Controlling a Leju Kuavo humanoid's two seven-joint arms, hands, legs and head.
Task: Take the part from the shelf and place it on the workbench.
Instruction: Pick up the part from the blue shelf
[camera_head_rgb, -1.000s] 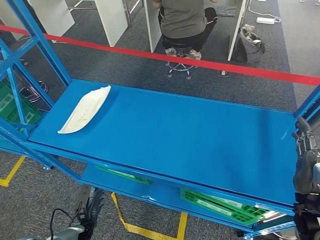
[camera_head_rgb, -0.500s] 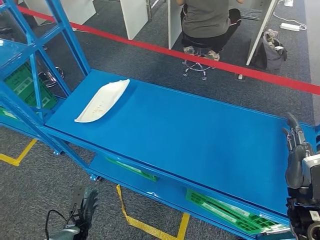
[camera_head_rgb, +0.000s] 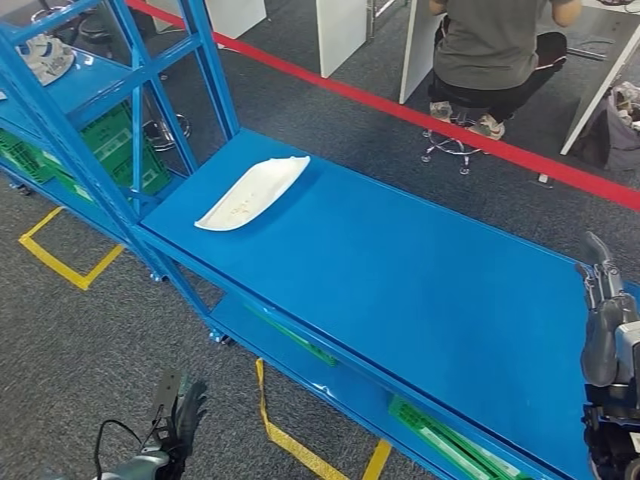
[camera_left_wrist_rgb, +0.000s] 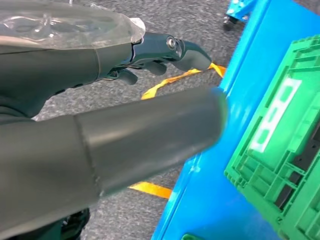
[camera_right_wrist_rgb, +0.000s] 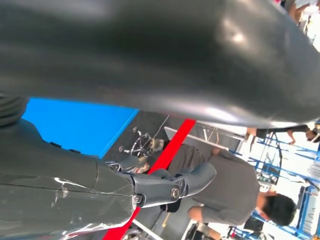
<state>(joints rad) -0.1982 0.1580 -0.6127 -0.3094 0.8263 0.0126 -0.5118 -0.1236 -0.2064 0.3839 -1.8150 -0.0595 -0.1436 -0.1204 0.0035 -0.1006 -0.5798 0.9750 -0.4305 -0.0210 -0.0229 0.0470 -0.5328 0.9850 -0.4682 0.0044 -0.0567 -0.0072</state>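
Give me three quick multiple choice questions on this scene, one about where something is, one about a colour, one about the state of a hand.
1. Where does the long white moulded plastic part lie?
A. on the blue metal shelf top
B. on the floor
C. in a crate

2. What colour are the plastic crates?
A. red
B. green
C. grey

3. What does the right hand hold?
A. the part
B. a crate
C. nothing

Answers: 1 A, it rests flat near the shelf's far left end. 2 B, green shows on the lower shelves. 3 C, the fingers hang apart, holding nothing.

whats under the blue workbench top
A lower blue shelf holding flat green crates; the workbench top covers most of them, so their number and contents cannot be seen.
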